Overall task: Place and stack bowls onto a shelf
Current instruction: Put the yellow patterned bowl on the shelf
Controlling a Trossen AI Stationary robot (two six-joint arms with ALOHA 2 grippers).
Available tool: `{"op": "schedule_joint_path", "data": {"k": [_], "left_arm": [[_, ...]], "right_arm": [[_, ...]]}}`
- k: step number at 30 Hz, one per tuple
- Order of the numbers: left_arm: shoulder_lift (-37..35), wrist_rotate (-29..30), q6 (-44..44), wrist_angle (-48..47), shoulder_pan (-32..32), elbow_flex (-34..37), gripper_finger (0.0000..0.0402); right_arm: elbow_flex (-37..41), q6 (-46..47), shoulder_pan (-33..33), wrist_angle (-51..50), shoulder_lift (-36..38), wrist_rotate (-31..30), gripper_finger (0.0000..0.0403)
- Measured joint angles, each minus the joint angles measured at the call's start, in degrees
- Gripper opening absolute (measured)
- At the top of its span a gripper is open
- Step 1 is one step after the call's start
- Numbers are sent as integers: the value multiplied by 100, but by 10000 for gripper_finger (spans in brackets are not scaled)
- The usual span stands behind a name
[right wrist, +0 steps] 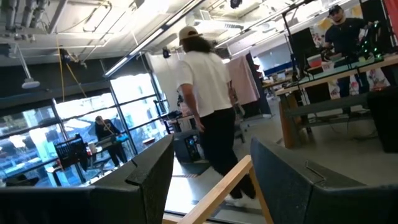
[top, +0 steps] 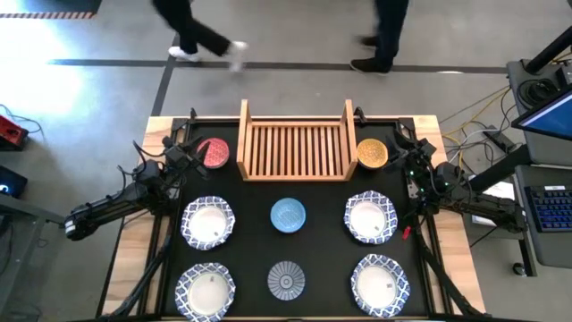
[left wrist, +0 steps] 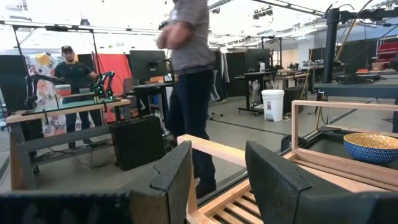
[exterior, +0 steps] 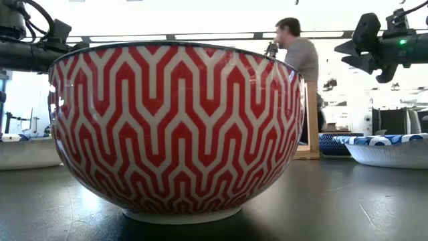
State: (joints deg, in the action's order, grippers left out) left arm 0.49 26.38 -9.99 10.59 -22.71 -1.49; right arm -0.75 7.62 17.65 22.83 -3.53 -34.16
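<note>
Across the dark surface (top: 326,268), 8 bowls are laid around an empty shelf (top: 296,148). Both tools, left (top: 181,154) and right (top: 413,161), are held spread, empty. A careless grasp could tip a bowl.

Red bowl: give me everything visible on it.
The red bowl is round and deep, glossy like glazed ceramic, with a red and white zigzag pattern outside, a dark rim and a narrow pale foot. From above its inside shows grey-blue. It stands upright on the black table top, well in front of the wooden shelf, between the two front plates. Nothing grips it.
</note>
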Motion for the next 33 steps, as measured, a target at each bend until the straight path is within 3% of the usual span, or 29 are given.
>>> {"op": "schedule_joint_path", "data": {"k": [14,33], "left_arm": [[0,1,1,0,-1,-1,134],[1,0,0,0,-1,0,134]], "right_arm": [[2,517,1,13,-2,1,201],[1,303,2,23,-2,-1,201]]}}
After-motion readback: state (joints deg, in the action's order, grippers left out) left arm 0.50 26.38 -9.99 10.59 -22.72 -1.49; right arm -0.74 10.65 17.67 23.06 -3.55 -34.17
